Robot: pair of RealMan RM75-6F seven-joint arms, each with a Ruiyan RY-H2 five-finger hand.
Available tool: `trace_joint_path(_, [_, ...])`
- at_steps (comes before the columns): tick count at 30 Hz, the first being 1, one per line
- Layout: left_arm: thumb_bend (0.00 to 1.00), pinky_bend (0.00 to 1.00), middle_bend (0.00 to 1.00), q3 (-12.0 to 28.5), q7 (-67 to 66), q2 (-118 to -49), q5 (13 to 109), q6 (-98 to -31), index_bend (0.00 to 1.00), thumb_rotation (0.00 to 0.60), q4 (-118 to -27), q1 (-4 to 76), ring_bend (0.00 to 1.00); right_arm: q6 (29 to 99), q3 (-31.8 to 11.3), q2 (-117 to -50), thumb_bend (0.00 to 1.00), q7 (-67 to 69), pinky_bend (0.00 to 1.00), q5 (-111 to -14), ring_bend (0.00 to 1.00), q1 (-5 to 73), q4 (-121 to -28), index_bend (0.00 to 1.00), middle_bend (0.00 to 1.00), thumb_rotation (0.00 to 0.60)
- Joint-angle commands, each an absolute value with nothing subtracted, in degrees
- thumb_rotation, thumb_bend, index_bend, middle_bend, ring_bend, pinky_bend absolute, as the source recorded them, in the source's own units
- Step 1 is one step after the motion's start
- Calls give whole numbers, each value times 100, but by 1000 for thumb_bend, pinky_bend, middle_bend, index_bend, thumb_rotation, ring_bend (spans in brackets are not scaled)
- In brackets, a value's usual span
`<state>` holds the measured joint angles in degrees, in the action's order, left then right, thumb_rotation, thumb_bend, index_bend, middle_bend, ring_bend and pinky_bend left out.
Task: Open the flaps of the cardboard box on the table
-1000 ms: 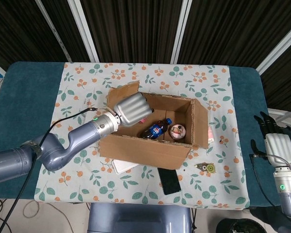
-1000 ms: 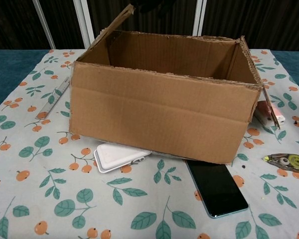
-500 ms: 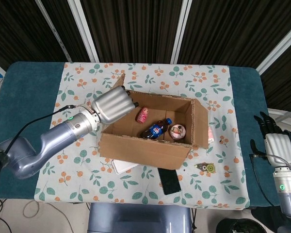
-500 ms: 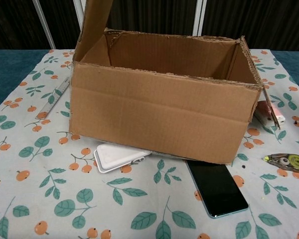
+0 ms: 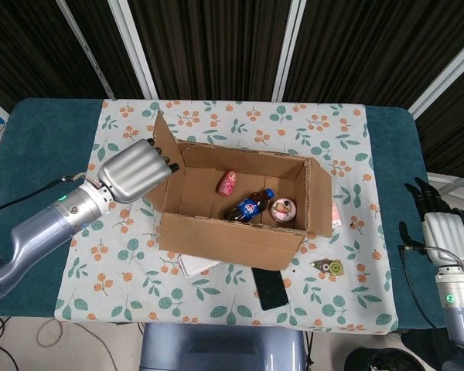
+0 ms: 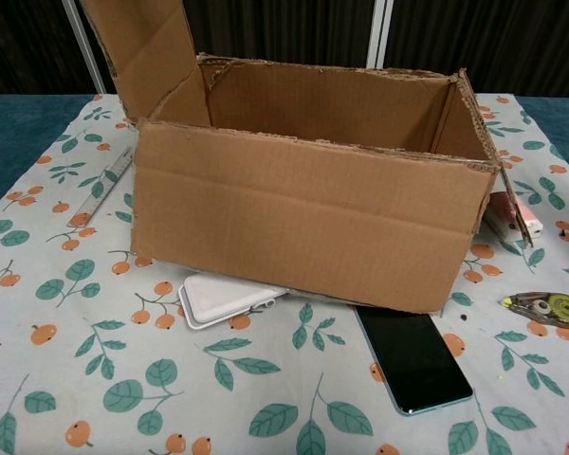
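Observation:
The cardboard box (image 5: 230,238) (image 6: 303,213) sits mid-table with its top uncovered. Its left flap (image 5: 168,147) (image 6: 142,52) stands up and leans outward to the left. My left hand (image 5: 133,171) is just outside that flap, its curled fingertips (image 5: 167,161) hooked on the flap's edge; the chest view does not show this hand. The right flap (image 5: 329,199) hangs down outside the box. Inside lie a pink doll (image 5: 228,182), a cola bottle (image 5: 247,205) and a round cup (image 5: 282,209). My right hand (image 5: 439,226) rests off the table's right edge, holding nothing.
A black phone (image 5: 271,288) (image 6: 412,358) and a white case (image 5: 195,264) (image 6: 223,299) lie at the box's front. A tape dispenser (image 5: 329,267) (image 6: 545,306) lies front right, a ruler (image 6: 104,185) on the left, a pink item (image 6: 512,216) beside the right wall.
My left hand has swept left from over the box to outside it, and the left flap has swung from slanting over the opening to leaning outward, uncovering the pink doll.

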<state>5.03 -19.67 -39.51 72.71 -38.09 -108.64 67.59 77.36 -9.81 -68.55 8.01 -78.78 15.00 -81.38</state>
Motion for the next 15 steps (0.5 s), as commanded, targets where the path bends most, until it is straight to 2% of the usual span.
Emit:
trace_joint_path(1, [854, 514, 562, 411, -1805, -3697, 7457, -3983, 442, 600, -10921, 6418, 453, 7734, -974, -6858, 525, 795, 232, -7895, 78, 1501, -8146, 115, 27, 600])
trace_joint_path(13, [849, 513, 557, 162, -1383, -3457, 7820, -4328, 441, 600, -10708, 5457, 450, 7716, -949, -6874, 525, 744, 232, -7930, 78, 1498, -8223, 115, 28, 600])
trace_joint_path(15, [803, 510, 542, 34, -1197, -3654, 7663, -4735, 435, 600, -10688, 4974, 442, 7700, -934, -6869, 525, 726, 232, -7945, 78, 1500, -8239, 115, 28, 600])
